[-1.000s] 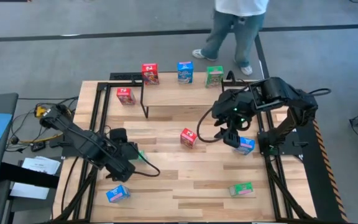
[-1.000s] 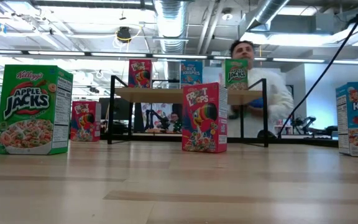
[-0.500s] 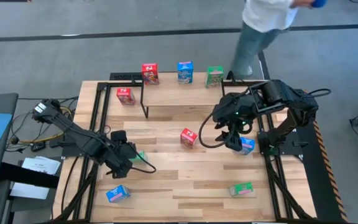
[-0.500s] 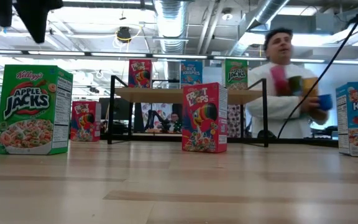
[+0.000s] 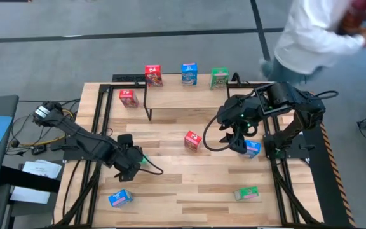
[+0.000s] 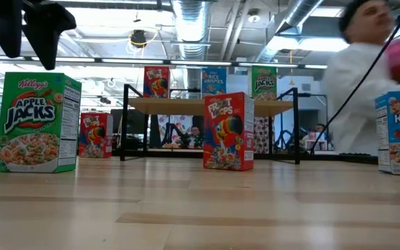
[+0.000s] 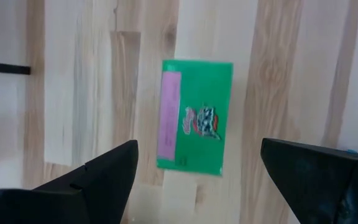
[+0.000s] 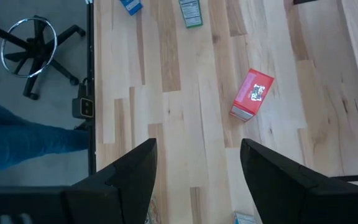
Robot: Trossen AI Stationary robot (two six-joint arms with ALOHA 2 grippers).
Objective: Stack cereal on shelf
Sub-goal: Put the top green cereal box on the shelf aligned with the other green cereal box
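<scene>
Green cardboard, a small upright cereal box (image 7: 195, 116), stands on the slatted wooden counter (image 5: 189, 184) directly beneath the left gripper (image 5: 131, 161), whose jaws are spread wide to either side of the box top without touching it. That lining-up looks deliberate: the arm seems to be squaring itself over the box for a straight drop and a pinch across its narrow sides.

Across the counter, the right gripper (image 5: 239, 142) hangs with its jaws apart and empty, just beside a small blue cereal box (image 5: 252, 148), probably its own pick.

Up on the low light-wood shelf on black wire legs (image 5: 183, 98), a red box (image 5: 153, 74), a blue box (image 5: 189, 73) and a green box (image 5: 219, 78) already stand in a row along the far edge, leaving room in front. Another small red cereal box (image 5: 192, 140) waits mid-counter, one more (image 5: 128, 97) stands by the shelf's end, and two boxes stand upright near the front edge. A person in a white top (image 5: 316, 38) passes behind the counter.
</scene>
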